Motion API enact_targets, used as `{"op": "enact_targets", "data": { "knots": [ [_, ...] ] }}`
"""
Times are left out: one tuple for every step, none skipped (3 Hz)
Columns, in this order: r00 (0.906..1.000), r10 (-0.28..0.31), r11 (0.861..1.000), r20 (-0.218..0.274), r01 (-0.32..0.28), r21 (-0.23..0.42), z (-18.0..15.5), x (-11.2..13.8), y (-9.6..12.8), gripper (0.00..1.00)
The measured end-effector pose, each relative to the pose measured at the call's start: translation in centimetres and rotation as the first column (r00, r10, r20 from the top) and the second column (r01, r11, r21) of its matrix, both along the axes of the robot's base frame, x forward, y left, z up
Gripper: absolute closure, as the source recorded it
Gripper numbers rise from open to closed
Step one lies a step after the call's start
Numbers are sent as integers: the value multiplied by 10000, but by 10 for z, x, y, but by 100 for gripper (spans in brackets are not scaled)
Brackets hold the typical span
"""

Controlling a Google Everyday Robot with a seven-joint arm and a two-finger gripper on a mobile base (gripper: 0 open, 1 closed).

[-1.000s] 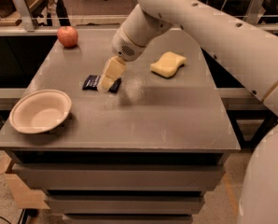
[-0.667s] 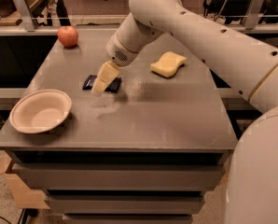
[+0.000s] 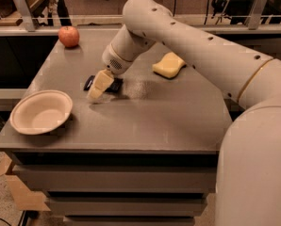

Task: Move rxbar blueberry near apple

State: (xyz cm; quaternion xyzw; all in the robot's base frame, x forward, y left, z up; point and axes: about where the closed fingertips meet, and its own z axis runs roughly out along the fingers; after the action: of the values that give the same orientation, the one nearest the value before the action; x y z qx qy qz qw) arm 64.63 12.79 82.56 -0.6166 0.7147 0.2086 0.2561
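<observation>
Grey and matte, the bench (image 3: 154, 114) has a flat top with squared edges, and its front half and right side lie open. The snack bar (image 3: 89, 83), a thin dark rectangle in a smooth wrapper, lies flat left of centre, partly covered by the pincer (image 3: 97, 89). This cream, blocky pincer hangs low over the bar's middle at the end of a thick, pale, rounded arm that reaches in from the right. Whether it is clenched or released cannot be told. The apple (image 3: 69, 36), round, red and glossy, sits at the far left corner close to the back edge, well apart from the bar. A pale round bowl (image 3: 41, 112) rests near the front left edge. A yellow wavy sponge (image 3: 169, 65) lies right of the pincer.
</observation>
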Motion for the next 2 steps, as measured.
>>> {"op": "enact_targets", "data": {
  "knots": [
    [9999, -81, 10000, -87, 81, -30, -8, 0, -1, 39],
    [9999, -103, 9999, -51, 103, -11, -6, 1, -2, 61]
  ]
}}
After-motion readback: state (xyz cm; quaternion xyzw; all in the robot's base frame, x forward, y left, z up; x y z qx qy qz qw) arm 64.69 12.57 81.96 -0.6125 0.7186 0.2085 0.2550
